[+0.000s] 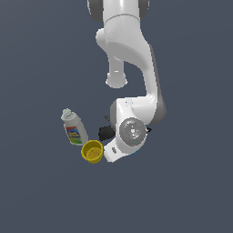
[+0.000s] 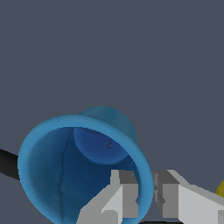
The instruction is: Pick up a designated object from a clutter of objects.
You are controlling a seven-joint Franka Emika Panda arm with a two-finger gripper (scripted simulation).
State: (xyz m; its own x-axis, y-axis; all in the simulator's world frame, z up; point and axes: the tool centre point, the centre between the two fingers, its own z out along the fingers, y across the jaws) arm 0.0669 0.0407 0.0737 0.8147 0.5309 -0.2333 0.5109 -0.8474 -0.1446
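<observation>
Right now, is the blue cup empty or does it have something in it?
Empty. The wrist view looks straight into the blue cup and its bare bottom shows. One finger of the gripper sits inside the rim, the other outside.

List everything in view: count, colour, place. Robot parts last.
blue cup: 1, bright blue, fills the wrist view with its rim between the gripper fingers; in the exterior view only a sliver shows under the arm.
yellow cup: 1, yellow, open end up, just to the exterior view's left of the arm's wrist.
white bottle: 1, white with colourful label, lying beside the yellow cup, further to the exterior view's left.
black utensil: 1, black, mostly hidden behind the arm.
floor: 1, dark grey-blue.
gripper: 1, grey-white, one finger inside the blue cup's rim, one outside.
arm: 1, white, over the clutter.
</observation>
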